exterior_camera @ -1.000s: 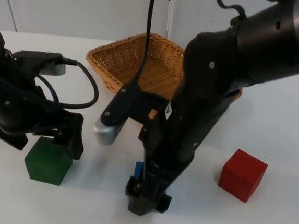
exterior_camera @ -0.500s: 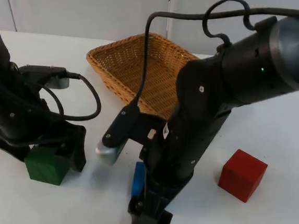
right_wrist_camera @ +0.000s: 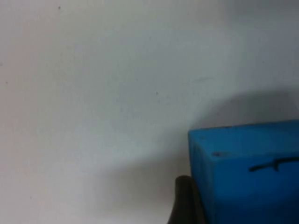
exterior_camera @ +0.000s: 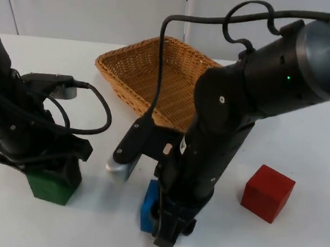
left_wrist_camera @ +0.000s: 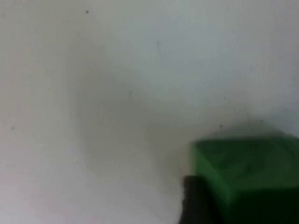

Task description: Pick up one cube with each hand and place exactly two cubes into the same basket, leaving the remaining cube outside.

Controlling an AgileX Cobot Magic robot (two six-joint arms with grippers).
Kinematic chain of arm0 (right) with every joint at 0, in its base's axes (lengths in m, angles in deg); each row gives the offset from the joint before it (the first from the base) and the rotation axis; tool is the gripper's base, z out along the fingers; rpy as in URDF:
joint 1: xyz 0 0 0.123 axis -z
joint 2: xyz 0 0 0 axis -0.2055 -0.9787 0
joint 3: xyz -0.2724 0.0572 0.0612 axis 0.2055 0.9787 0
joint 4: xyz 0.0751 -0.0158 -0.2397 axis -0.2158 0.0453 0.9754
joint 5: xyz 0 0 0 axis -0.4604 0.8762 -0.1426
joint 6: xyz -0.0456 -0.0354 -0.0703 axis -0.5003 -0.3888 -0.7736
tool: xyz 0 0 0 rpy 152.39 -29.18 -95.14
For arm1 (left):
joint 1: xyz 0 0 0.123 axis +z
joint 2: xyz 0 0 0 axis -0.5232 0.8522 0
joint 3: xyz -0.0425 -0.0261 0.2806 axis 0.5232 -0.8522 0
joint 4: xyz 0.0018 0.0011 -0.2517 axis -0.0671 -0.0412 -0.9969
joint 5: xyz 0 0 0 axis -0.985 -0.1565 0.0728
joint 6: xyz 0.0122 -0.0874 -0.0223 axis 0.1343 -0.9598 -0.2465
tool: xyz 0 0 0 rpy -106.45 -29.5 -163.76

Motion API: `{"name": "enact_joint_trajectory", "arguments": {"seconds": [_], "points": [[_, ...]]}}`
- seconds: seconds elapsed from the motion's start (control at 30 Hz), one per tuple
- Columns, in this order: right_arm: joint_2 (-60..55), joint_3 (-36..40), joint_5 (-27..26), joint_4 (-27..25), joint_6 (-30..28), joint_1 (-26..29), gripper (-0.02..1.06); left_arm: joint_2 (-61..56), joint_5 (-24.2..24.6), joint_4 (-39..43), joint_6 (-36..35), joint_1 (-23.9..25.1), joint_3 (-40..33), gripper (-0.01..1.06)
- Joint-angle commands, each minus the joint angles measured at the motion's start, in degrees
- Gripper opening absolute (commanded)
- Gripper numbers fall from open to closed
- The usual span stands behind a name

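At the left, the left end effector (exterior_camera: pixel 50 174) sits low over the green cube (exterior_camera: pixel 48 187), which rests on the white bench (exterior_camera: pixel 315 125). In the left wrist view a dark fingertip (left_wrist_camera: pixel 194 205) stands against the cube's side, so the arm is placed to take this cube, though whether its fingers are clamped on it I cannot tell.

Behind and between the arms lies the wicker basket (exterior_camera: pixel 130 62), holding no cube; it sits where either arm can reach it.

In the middle, the right end effector (exterior_camera: pixel 167 225) reaches down at the blue cube (exterior_camera: pixel 148 206), also on the bench. The right wrist view shows a fingertip (right_wrist_camera: pixel 184 205) touching the cube's face; whether that grip is closed I cannot tell.

At the right, the red cube (exterior_camera: pixel 267 192) stands well apart from both arms, probably the one to be left outside.
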Motion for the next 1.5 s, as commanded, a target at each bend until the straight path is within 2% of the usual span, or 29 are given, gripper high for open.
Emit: {"name": "enact_joint_trajectory", "arguments": {"seconds": [0.0,0.03,0.07,0.1,0.3,0.47,0.6,0.87,1.23,1.47], "points": [[1.7,-0.3,0.5,-0.2,-0.3,-0.5,0.02,0.1,0.8,-0.6,0.1,-0.3,0.2,0.34],[2.7,-0.3,0.8,-0.1,-0.3,-0.5,0.0,0.1,1.0,-0.6,0.1,-0.3,0.2,0.12],[2.7,-0.3,0.8,-0.1,-0.3,-0.5,0.0,0.1,1.0,-0.6,0.1,-0.3,0.2,0.12],[4.1,-0.3,1.3,-0.1,-0.3,-0.5,0.0,0.1,1.5,-0.6,0.1,-0.3,0.2,-0.01],[10.7,-0.3,2.5,0.3,-0.3,-0.5,0.0,-3.6,3.2,-0.4,-0.3,-0.3,0.2,0.0],[17.9,-0.3,5.2,6.4,0.0,-0.5,0.0,-12.3,5.7,-0.1,-0.5,-0.3,0.2,0.0],[22.1,-0.3,5.8,7.5,1.2,-0.5,0.0,-19.1,6.4,-0.1,-1.3,-0.3,0.2,0.0],[28.4,-0.3,5.9,7.5,6.6,-0.5,0.0,-30.2,7.8,8.4,-7.0,-0.3,0.2,0.0],[28.6,-0.3,4.9,7.2,13.3,-0.5,0.0,-30.8,7.4,9.0,-7.8,-0.3,0.2,0.0],[28.6,-0.3,5.7,7.2,13.4,-0.5,0.0,-30.8,7.4,9.0,-7.8,-0.3,0.2,0.0]]}}
